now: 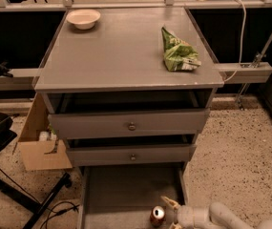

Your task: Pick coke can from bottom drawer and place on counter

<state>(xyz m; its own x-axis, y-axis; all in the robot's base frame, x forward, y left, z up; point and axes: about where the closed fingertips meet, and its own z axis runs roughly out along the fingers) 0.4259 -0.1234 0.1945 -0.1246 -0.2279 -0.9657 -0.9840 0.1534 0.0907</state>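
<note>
The coke can (157,216), red with a silver top, stands upright on the floor of the open bottom drawer (121,190), near its front right. My gripper (169,214) reaches in from the lower right, low in the drawer, with its pale fingers open and spread just right of the can; the upper fingertip (167,202) is above and beside it. The can is not held. The counter (121,46) is the wide grey cabinet top above.
A white bowl (83,18) sits at the counter's back left and a green chip bag (178,54) at its right. Two knobbed drawers (130,126) stand slightly pulled out above the bottom one. A cardboard box (37,144) and a black stand with cables are on the floor at the left.
</note>
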